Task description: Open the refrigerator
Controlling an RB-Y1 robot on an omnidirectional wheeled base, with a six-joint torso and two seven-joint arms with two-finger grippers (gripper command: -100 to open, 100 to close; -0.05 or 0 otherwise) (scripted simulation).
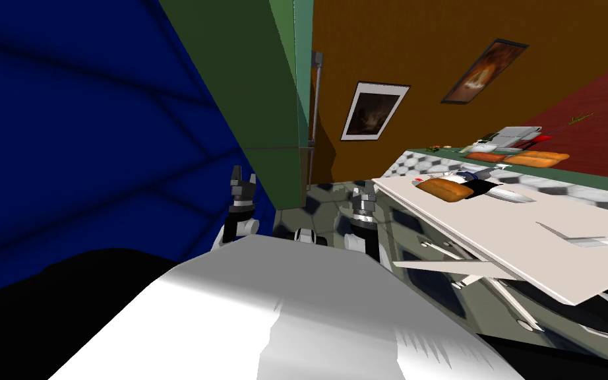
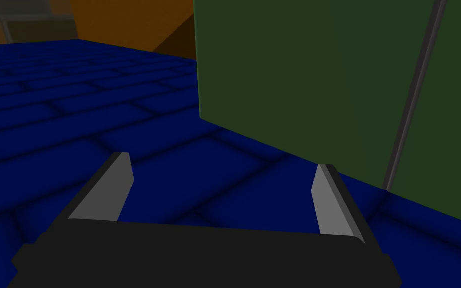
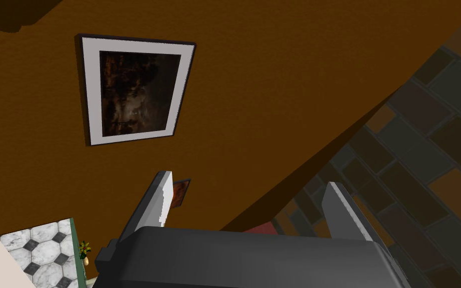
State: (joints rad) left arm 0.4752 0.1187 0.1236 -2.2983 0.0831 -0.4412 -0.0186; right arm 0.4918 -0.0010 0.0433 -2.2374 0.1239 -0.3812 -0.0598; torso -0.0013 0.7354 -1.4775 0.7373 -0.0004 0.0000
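Our left gripper [image 2: 223, 162] hangs released, its fingers spread and empty. Just ahead of it stands the refrigerator [image 2: 299, 75], a plain dark green slab. Its thin grey seam [image 2: 414, 95] runs just beyond the nearer finger. Our right gripper [image 3: 248, 180] is spread too.

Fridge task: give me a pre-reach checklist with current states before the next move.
1. Left gripper open: ok, its fingers stand wide apart with nothing between them.
2. Handle in sight: ok, a grey bar on the green refrigerator.
3. Handle between the left fingers: not ok, it lies off to one side, round the refrigerator's corner, untouched.
4. Way to the handle free: not ok, the refrigerator's body stands between left gripper and bar.
5. Right gripper open, holding nothing: ok.
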